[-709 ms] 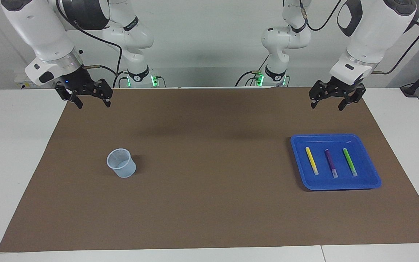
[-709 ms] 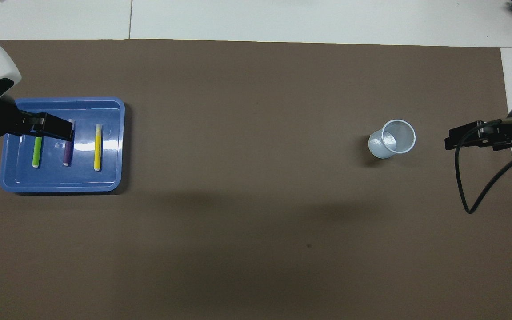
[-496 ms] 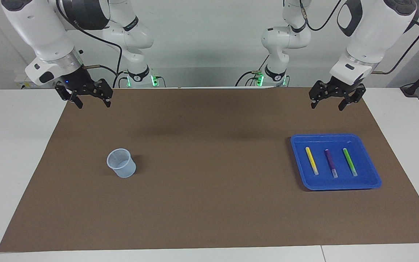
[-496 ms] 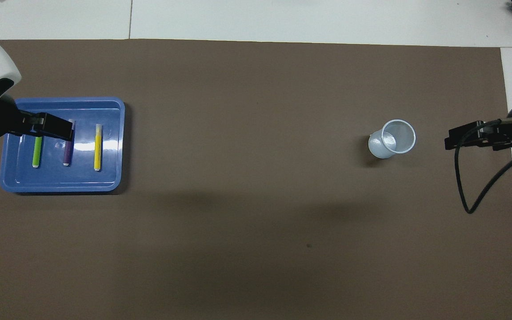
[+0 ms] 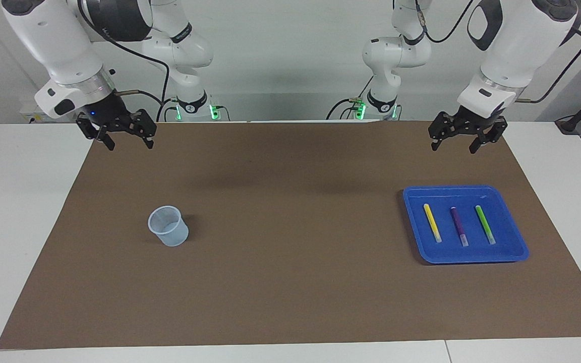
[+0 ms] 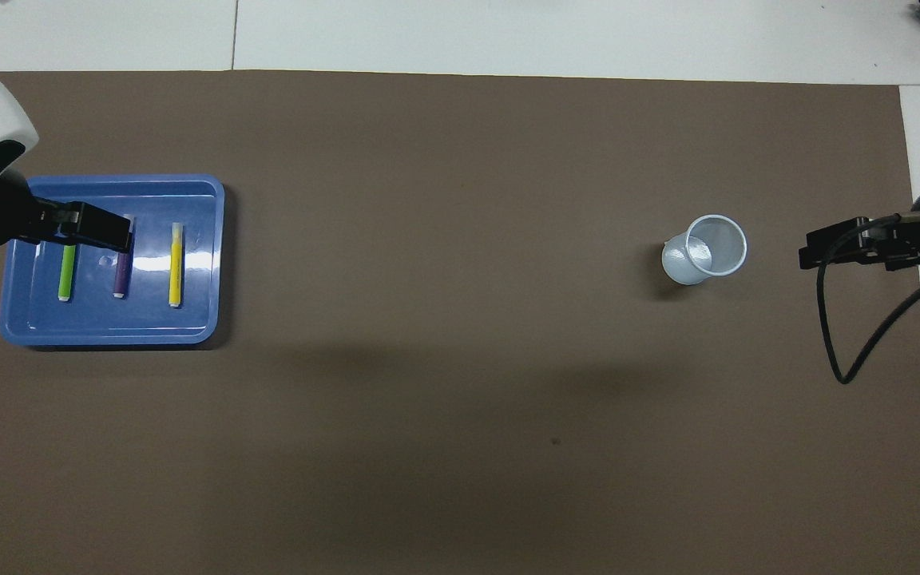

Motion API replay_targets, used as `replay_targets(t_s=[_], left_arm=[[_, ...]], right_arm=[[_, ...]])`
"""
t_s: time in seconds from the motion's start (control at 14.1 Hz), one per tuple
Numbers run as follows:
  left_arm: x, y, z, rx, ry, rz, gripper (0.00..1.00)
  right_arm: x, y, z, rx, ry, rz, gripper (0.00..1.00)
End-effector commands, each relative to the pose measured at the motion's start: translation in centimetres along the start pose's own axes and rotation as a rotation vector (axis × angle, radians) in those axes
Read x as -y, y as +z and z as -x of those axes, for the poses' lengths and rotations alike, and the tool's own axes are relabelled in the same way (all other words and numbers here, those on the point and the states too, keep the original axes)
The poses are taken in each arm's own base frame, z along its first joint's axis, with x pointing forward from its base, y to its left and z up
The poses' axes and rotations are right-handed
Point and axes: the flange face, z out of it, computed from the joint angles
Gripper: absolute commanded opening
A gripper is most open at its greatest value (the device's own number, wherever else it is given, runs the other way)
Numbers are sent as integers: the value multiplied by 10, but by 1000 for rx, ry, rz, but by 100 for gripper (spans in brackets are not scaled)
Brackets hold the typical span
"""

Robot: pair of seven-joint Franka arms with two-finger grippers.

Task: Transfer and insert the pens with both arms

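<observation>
Three pens lie side by side in a blue tray (image 5: 472,188) toward the left arm's end of the table: yellow (image 5: 432,222), purple (image 5: 459,226) and green (image 5: 485,224). They also show in the overhead view: yellow (image 6: 176,265), purple (image 6: 120,278), green (image 6: 66,274). My left gripper (image 5: 452,148) is open and empty, raised well above the tray's end of the mat; from overhead it (image 6: 83,227) covers the ends of the green and purple pens. My right gripper (image 5: 130,145) is open and empty, raised over the mat's other end.
A clear plastic cup (image 5: 168,226) stands upright on the brown mat (image 5: 290,262) toward the right arm's end, also in the overhead view (image 6: 707,249). A black cable (image 6: 827,319) loops from the right wrist. White table surrounds the mat.
</observation>
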Motion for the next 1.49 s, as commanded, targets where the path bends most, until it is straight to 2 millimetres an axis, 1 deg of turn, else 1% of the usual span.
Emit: replay_targets(t_s=[0.0, 0.28, 0.64, 0.78, 0.85, 0.92, 1.06, 1.13, 1.28, 1.35, 1.42], left_arm=[[-1, 0, 7, -9, -3, 12, 100], [-2, 0, 8, -7, -5, 10, 100], [7, 1, 10, -2, -25, -15, 100], [11, 8, 11, -7, -29, -20, 100], [16, 10, 8, -17, -35, -21, 100], [17, 13, 4, -25, -36, -20, 100], [18, 28, -10, -42, -35, -19, 100], [21, 40, -19, -48, -36, -20, 100], [27, 70, -38, -64, -33, -39, 100], [34, 83, -47, -70, -41, -40, 100], [38, 96, -53, -73, -45, -39, 100]], right_arm=[[-3, -2, 6, -3, -23, 19, 100], [-3, -2, 5, -9, -20, 19, 100], [-3, -1, 6, -1, -20, 19, 100], [-3, -2, 5, -9, -20, 19, 100], [-2, -2, 5, -10, -20, 19, 100], [-2, -2, 5, -7, -20, 19, 100], [-2, -2, 5, -4, -21, 19, 100], [-2, -2, 6, -3, -21, 19, 100], [-2, -2, 5, -4, -20, 19, 100], [-2, -2, 5, -7, -20, 19, 100], [-2, -2, 5, -9, -20, 19, 100]])
